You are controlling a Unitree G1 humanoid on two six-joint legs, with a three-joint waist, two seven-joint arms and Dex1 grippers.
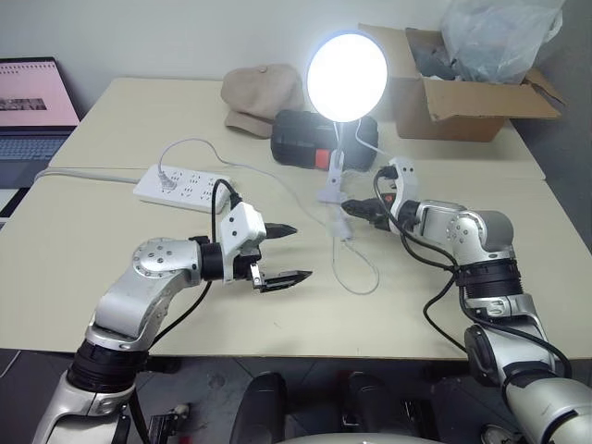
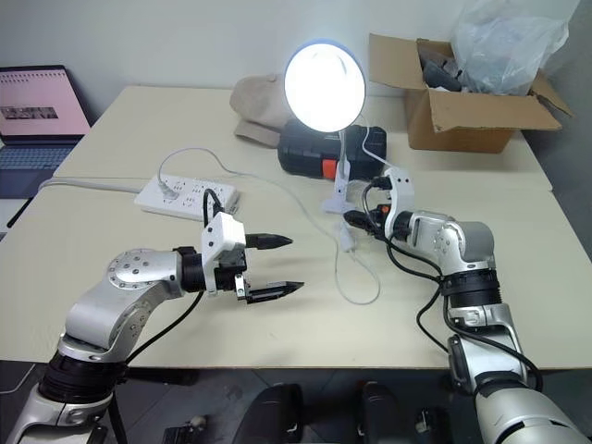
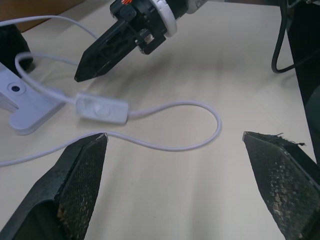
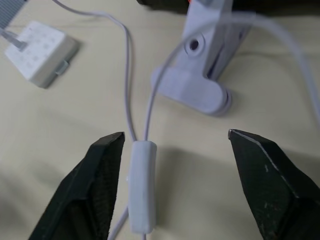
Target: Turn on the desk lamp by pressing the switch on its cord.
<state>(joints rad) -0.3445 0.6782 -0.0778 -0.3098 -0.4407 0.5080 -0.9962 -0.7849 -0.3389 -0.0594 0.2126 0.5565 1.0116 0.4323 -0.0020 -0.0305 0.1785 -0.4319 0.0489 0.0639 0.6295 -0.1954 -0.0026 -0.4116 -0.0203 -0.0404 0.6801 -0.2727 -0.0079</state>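
The switch (image 4: 141,186) lies lengthwise along the open right gripper (image 4: 172,150), seemingly untouched.

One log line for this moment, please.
desk lamp: lit | switch: on table, unheld | right gripper: open, straddling it | left gripper: open, apart

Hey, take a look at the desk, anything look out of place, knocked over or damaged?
Nothing looks damaged or spilled. The desk lamp is lit and upright on its clip. Its cord loops loosely on the table, with the switch lying flat. A beige cap sits behind the lamp, next to a black case: clutter, not trouble.
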